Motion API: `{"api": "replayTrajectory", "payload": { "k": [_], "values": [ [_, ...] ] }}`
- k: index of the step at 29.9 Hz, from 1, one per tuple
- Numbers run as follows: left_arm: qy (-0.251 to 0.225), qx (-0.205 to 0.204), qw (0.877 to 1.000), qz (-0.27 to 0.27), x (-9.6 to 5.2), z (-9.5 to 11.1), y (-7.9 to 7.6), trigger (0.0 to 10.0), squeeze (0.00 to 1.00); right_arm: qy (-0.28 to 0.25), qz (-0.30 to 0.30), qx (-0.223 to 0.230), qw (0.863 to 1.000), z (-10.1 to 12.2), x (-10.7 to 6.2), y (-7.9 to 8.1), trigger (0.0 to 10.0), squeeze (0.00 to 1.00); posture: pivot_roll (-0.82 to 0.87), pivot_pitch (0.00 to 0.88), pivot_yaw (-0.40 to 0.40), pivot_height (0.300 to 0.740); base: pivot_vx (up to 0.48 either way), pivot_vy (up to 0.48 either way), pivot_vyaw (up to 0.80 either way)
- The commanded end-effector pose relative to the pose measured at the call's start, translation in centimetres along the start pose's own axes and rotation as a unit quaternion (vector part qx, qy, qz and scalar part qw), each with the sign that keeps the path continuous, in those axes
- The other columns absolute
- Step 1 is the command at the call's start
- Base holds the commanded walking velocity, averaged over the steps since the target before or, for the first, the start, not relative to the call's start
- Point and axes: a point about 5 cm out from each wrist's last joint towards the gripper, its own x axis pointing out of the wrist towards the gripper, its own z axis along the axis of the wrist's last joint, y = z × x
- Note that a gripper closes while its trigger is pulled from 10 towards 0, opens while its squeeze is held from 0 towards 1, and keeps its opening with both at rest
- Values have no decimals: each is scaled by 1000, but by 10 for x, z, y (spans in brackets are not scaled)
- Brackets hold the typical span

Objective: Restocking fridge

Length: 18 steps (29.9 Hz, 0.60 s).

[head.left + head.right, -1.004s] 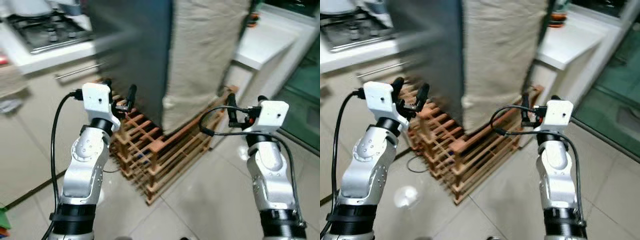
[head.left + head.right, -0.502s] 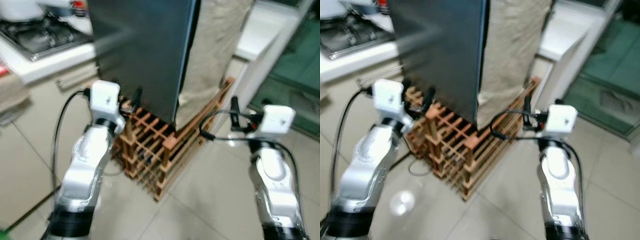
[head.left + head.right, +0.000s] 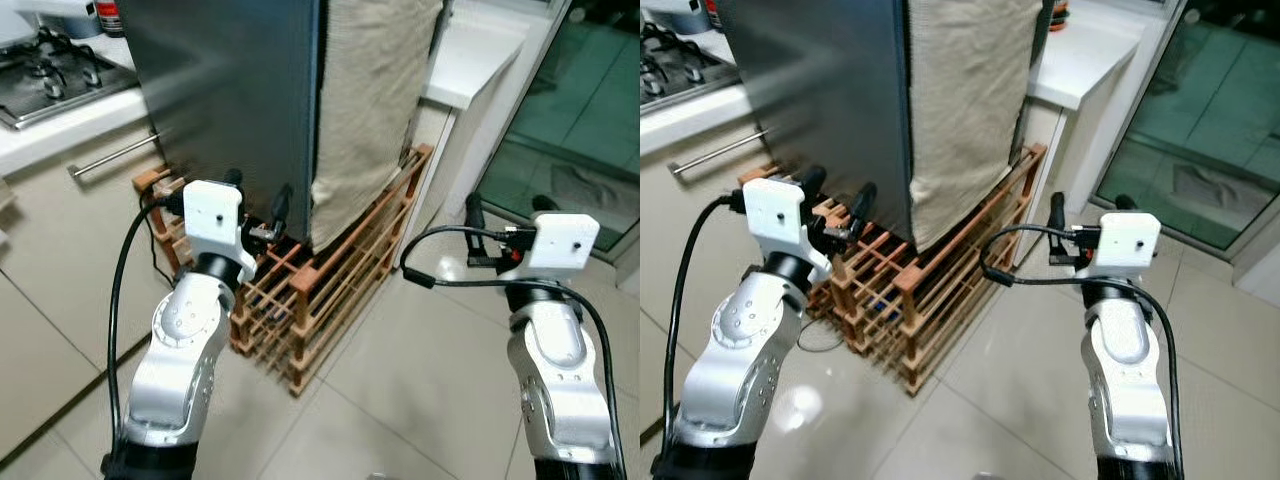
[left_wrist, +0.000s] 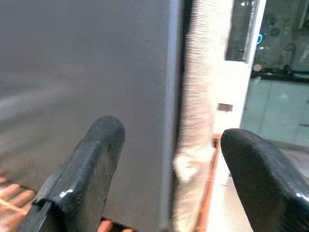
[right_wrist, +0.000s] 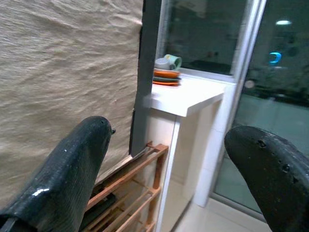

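Here the grey fridge stands just ahead of the left gripper, fingers spread and empty; the right gripper, also spread, hovers well apart beside the cloth

One grey fridge up ahead of both grippers, and one beige cloth draped down its side. One wooden rack underneath it, just beyond the left gripper. Two grippers in play, left and right gripper, each showing two black fingers spread apart. One gas hob off past the left one. One white counter beyond the right one, carrying one stack of plates and one cup on top.
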Motion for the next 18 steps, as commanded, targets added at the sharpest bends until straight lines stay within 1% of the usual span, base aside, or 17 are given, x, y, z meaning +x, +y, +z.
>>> {"api": "replayTrajectory", "payload": {
  "k": [1,4,5,6,7,9,11,12,13,14,17,18],
  "values": [
    [3,-5,1000,-1,3,0,-2,10000,0,8,0,4,1000,-2,1,-1,10000,141,-71,5,-20,740,0,-420,0],
    [14,-10,1000,12,6,-3,1,10000,0,22,8,19,1000,-5,3,2,10000,137,-70,8,-20,740,294,-376,0],
    [29,-17,999,38,8,-8,9,10000,0,34,12,31,999,-8,4,2,10000,141,-70,8,-20,740,401,-259,0],
    [29,-17,999,38,8,-8,9,10000,0,34,12,31,999,-8,4,2,10000,141,-70,8,-20,740,401,-259,0],
    [50,-26,996,72,9,-15,19,10000,0,43,16,38,998,-10,4,2,10000,137,-70,8,-20,740,450,0,0],
    [66,-43,992,99,10,-21,27,10000,0,48,25,38,998,-11,4,4,10000,137,-74,9,-21,740,427,0,0],
    [68,-40,991,106,10,-21,30,10000,0,48,26,38,998,-11,4,4,10000,137,-74,9,-21,740,0,0,0],
    [70,-27,991,112,13,-21,32,10000,0,51,30,38,998,-12,4,5,10000,133,-74,9,-21,740,0,0,0],
    [70,-27,991,112,13,-21,32,10000,0,51,30,38,998,-12,4,5,10000,133,-74,9,-21,740,0,0,0],
    [74,-16,990,118,16,-21,33,10000,0,52,33,39,997,-12,4,6,10000,133,-74,9,-21,740,0,0,0],
    [72,-18,991,115,19,-21,32,10000,0,52,33,40,997,-12,5,7,10000,125,-74,9,-21,740,0,0,0],
    [67,-11,991,112,20,-19,31,10000,0,52,32,42,997,-11,6,7,10000,125,-77,10,-15,740,0,0,0]
  ]
}}
